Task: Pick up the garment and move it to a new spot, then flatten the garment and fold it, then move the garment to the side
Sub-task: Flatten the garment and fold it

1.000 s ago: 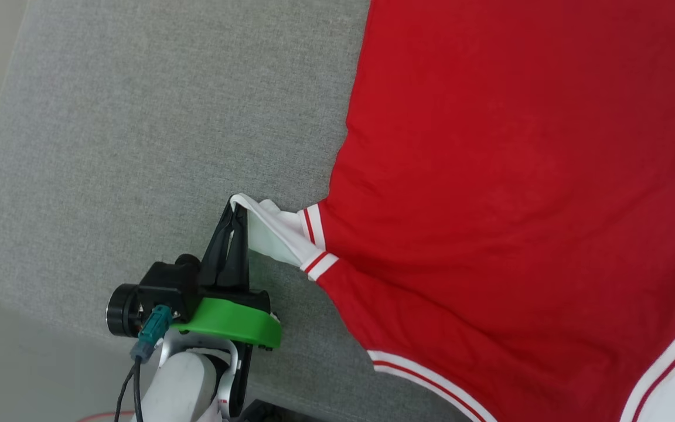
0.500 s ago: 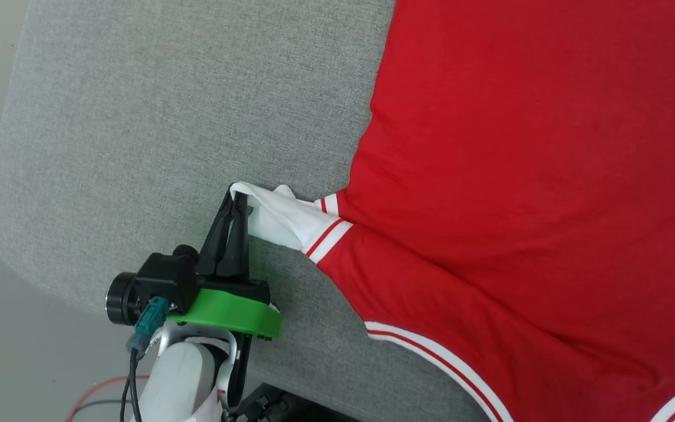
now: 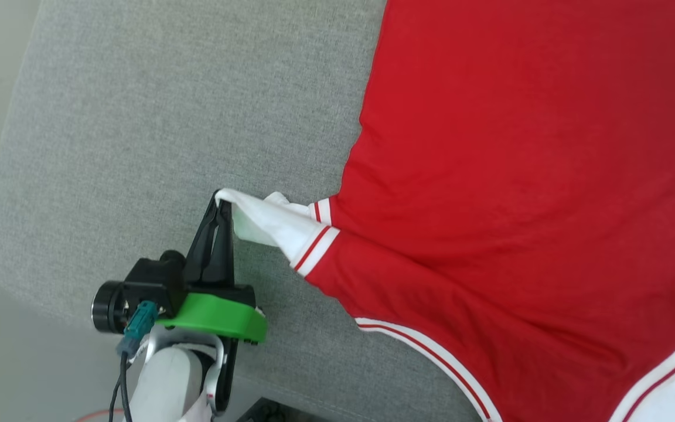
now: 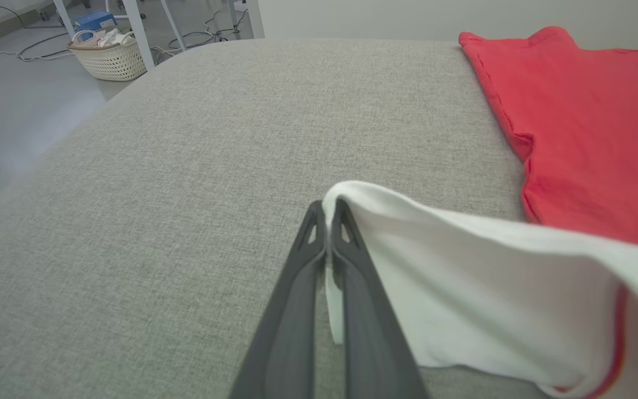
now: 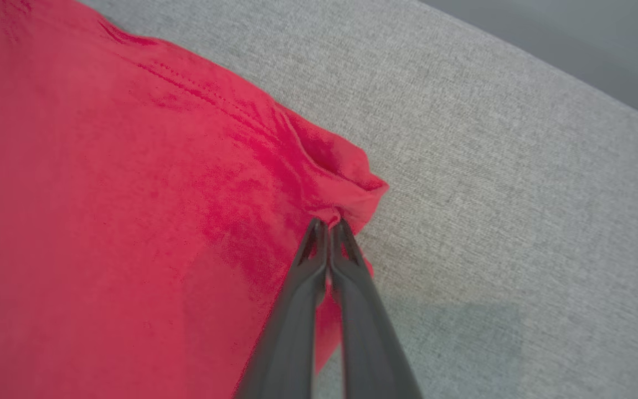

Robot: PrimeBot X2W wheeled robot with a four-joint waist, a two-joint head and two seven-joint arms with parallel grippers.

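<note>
Your left gripper point(image 3: 218, 202) is clamped on the cuff of the white sleeve point(image 3: 267, 223), fingers pressed together with the cloth folded over their tips. It sits above the grey cushion point(image 3: 138, 117), near that cushion's front-left corner. Your right gripper point(image 5: 328, 224) is likewise closed, pinching a puckered red corner point(image 5: 352, 183) of the garment point(image 3: 519, 176) close to another edge of the cushion.

The head camera has drifted over the last second, so don't trust the raw shift of the picture. What does hold is the sleeve itself: more white now shows between your left fingertips and the striped trim point(image 3: 313, 246) than a second ago. The sleeve runs in a straighter line off the red body. Creases fan from the armpit toward your grip, so the pull is reaching the body cloth.

The garment lies spread across the cushion's right part, letters not visible, most of it flat. This reads as the flattening stage, with you drawing out the left sleeve. The sleeve looks nearly at full stretch. Pulling further would probably drag the whole shirt across the cushion rather than smooth it.
</note>
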